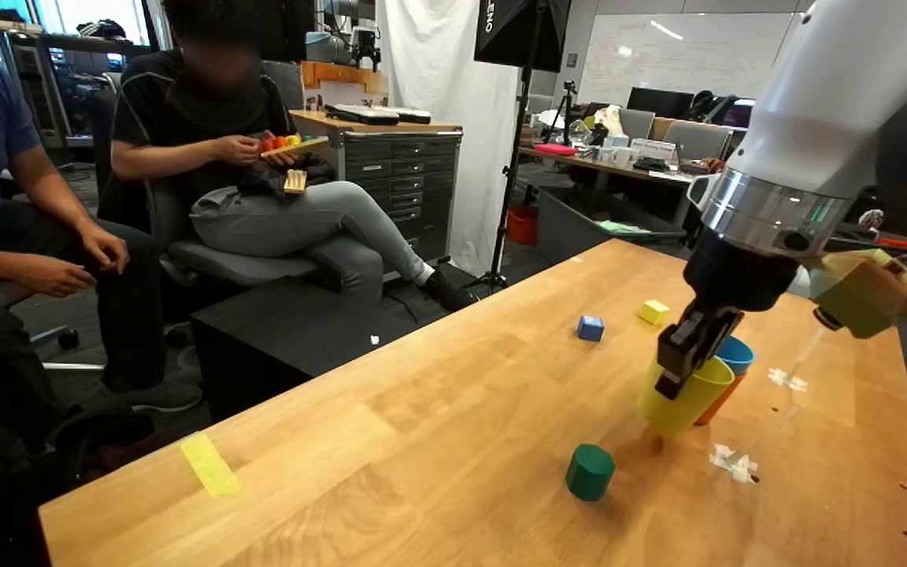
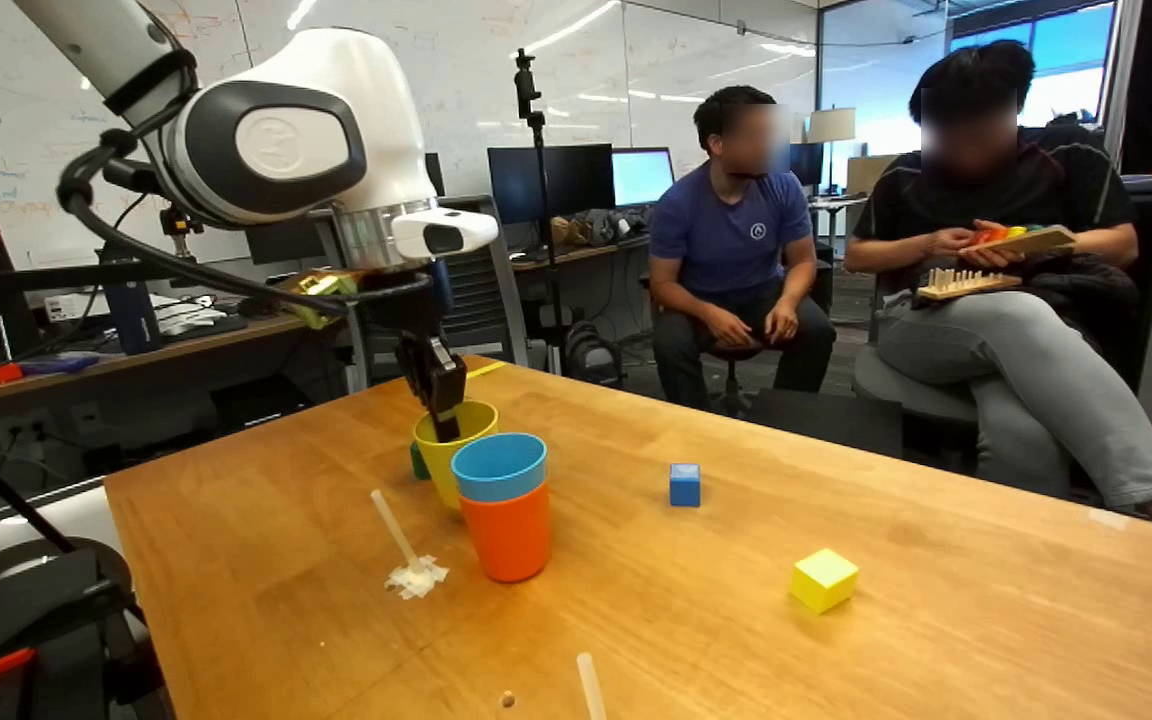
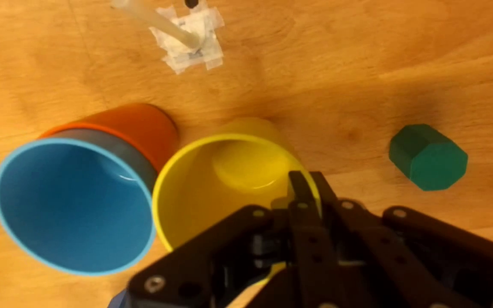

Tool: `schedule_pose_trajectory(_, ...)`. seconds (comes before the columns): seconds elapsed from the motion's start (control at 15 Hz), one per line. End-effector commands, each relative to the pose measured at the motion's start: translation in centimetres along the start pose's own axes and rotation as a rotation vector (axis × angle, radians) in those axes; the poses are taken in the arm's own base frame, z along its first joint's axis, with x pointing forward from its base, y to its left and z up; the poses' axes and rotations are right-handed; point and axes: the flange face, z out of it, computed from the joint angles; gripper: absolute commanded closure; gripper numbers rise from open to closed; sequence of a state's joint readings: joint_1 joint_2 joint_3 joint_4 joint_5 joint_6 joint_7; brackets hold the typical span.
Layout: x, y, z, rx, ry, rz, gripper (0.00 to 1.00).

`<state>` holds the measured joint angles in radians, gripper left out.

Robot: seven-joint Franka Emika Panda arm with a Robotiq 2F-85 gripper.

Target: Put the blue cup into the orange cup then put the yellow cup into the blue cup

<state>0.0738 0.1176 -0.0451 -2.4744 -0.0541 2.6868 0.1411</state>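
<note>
1. Blue cup: nested in the orange cup, a band of it standing above the orange rim. Its mouth faces up with nothing inside, so it can take another cup.
2. That stack stands upright on the wooden desk; the first half of the task looks done.
3. Yellow cup: mouth upward, just beside the stack. From where I stand, I cannot tell whether the two touch, or whether the yellow base rests on the desk.
4. End effector: clamped on the yellow cup's rim, one finger inside the wall, one outside. Pinching a single side presumably leaves the base free to drop into the blue cup.
5. In the wrist view, the grip lies on the side of the rim away from the stack, probably to spare the fingers a knock when the cups meet.
</note>
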Motion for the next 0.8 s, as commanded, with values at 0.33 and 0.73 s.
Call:
schedule_pose_trajectory(0.33, -5.0, -0.6, -4.8, 0.002, 0.057, -0.134, 0.99)
schedule_pose_trajectory(0.73, -6.7, -1.0, -9.4, 0.015, 0.056, -0.161, 0.99)
